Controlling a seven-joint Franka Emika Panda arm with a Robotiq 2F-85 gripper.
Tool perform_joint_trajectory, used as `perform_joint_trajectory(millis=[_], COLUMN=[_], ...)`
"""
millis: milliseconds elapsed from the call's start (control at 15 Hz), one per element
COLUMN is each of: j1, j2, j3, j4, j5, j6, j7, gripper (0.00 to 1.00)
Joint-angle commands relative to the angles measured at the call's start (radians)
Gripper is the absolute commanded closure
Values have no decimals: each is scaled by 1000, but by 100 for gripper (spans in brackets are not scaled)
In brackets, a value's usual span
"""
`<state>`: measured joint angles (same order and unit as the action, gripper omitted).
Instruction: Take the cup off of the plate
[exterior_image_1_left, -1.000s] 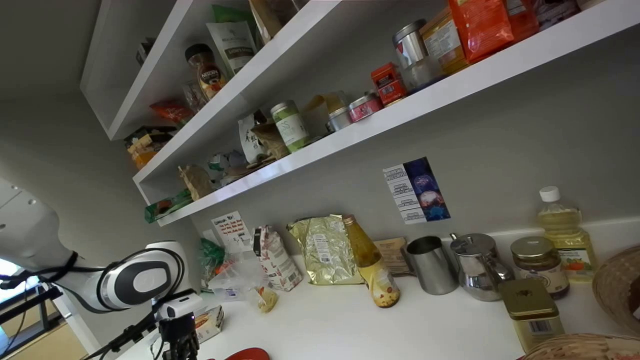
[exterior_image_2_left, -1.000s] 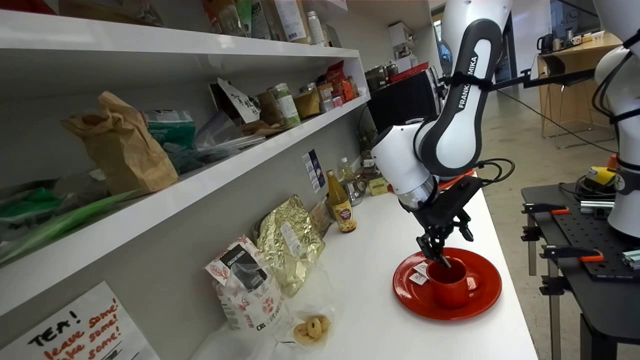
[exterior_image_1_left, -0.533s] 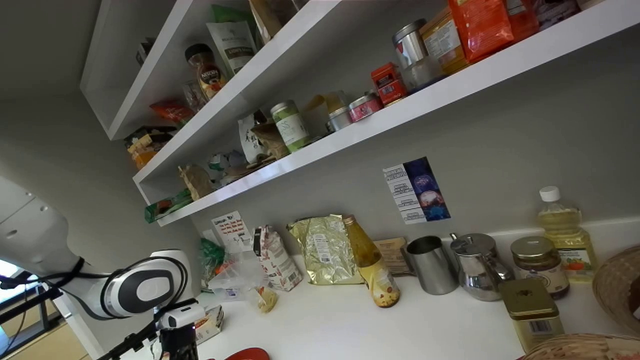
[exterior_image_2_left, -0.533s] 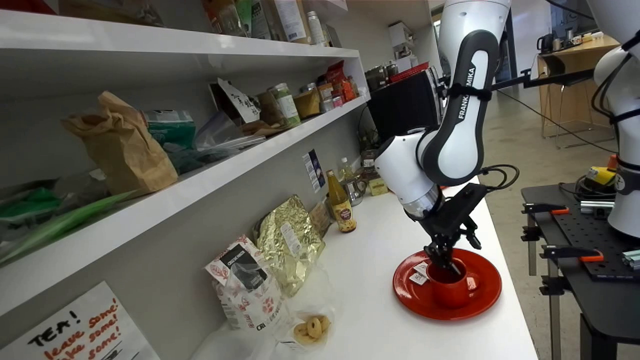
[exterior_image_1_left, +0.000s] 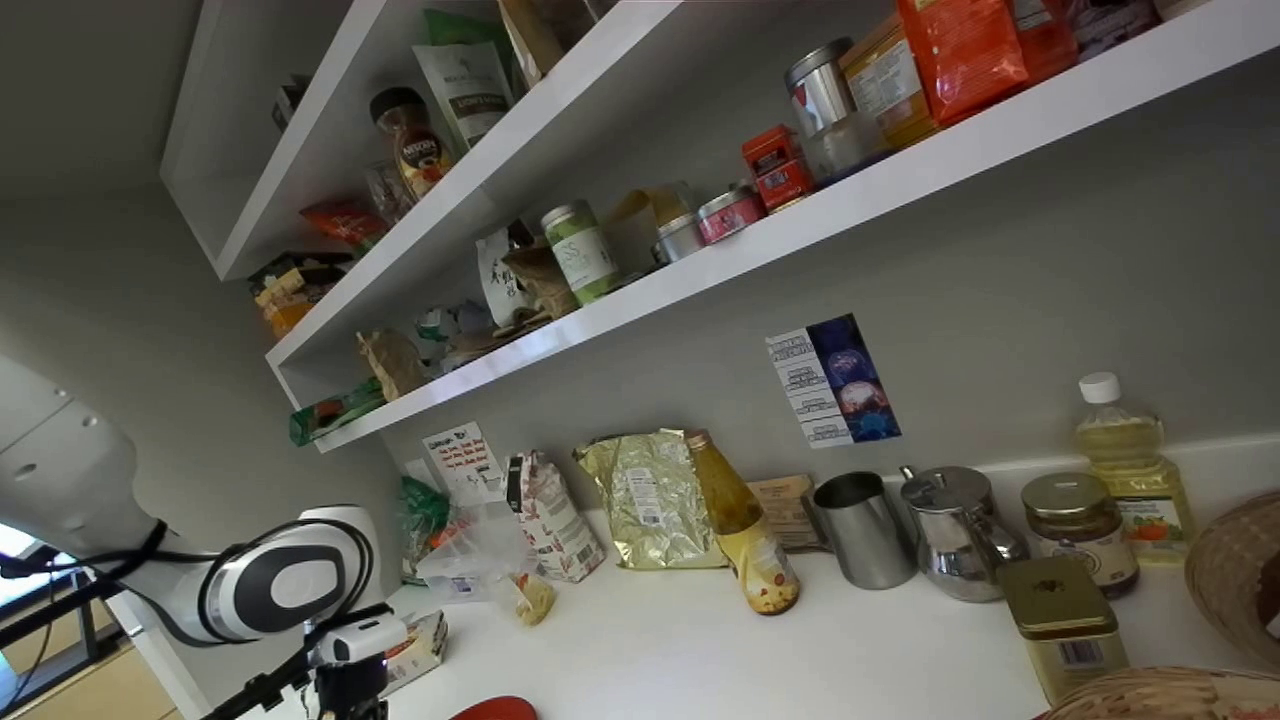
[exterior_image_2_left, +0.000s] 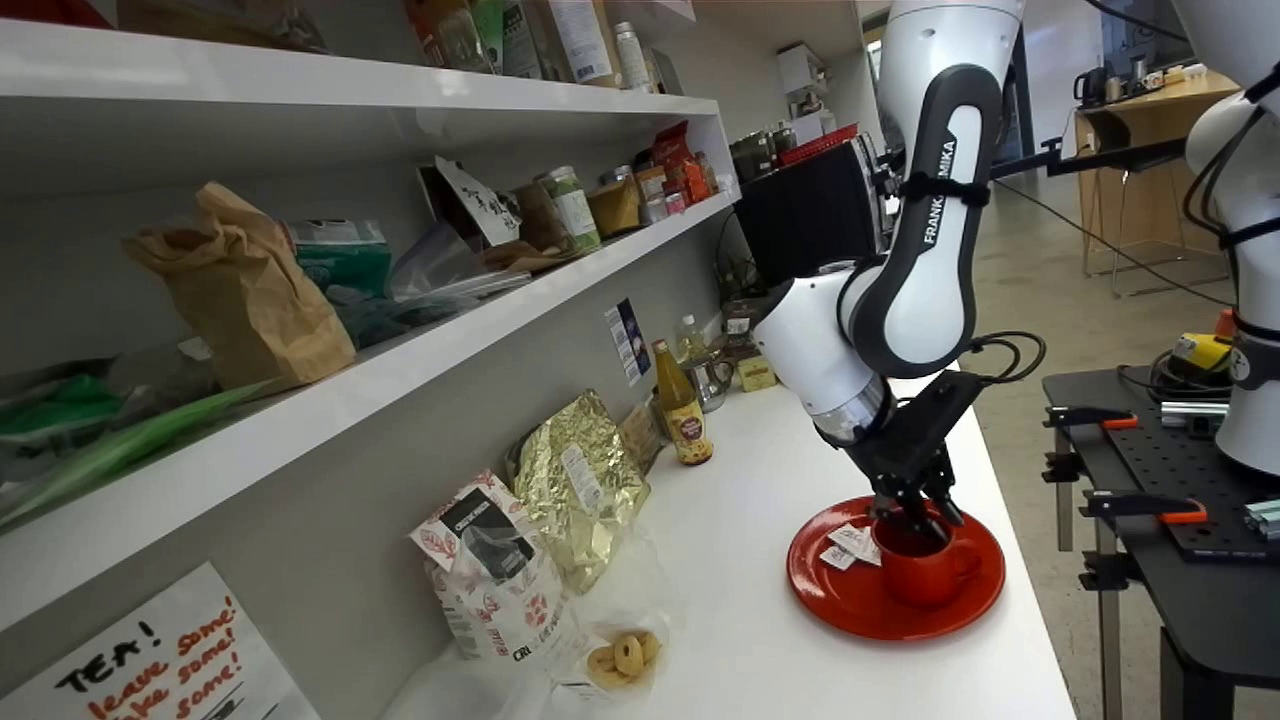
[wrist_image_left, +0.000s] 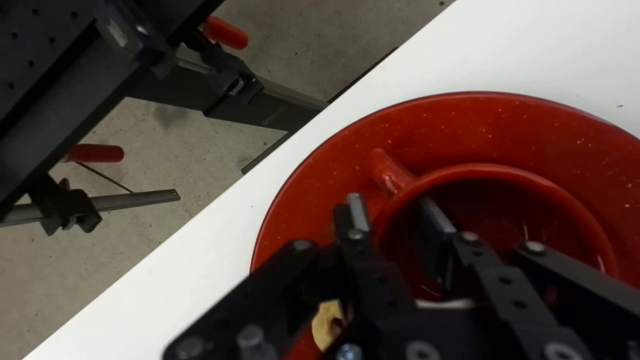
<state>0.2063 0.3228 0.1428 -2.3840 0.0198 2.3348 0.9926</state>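
Cup (exterior_image_2_left: 922, 582): red, glossy, upright, set on the red plate (wrist_image_left: 505, 125) beneath the gripper (wrist_image_left: 397, 215). The gripper is angled downward, its fingers (wrist_image_left: 358, 212) spaced narrowly astride the rim (wrist_image_left: 487, 171), one inside, one outside; whether the rim is pinched cannot be told. Handle (wrist_image_left: 392, 172) is seen near the fingertips. White packets (exterior_image_2_left: 855, 543) are noted on the plate near the gripper; bottle (exterior_image_2_left: 682, 405) and foil bag (exterior_image_2_left: 580, 490), well apart from it.
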Motion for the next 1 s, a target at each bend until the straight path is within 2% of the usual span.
perform_joint_trajectory(millis=[0,67,667,800,933], j1=[32,35,54,54,53], j2=[-14,-18,-63,-75,-91], j3=[-15,-15,-13,-12,-13], j4=[-20,-21,-16,-10,-1], j5=[9,7,-9,-8,-12], j6=[25,25,16,12,11], j7=[22,26,45,43,45], gripper=[98,100,89,96,98])
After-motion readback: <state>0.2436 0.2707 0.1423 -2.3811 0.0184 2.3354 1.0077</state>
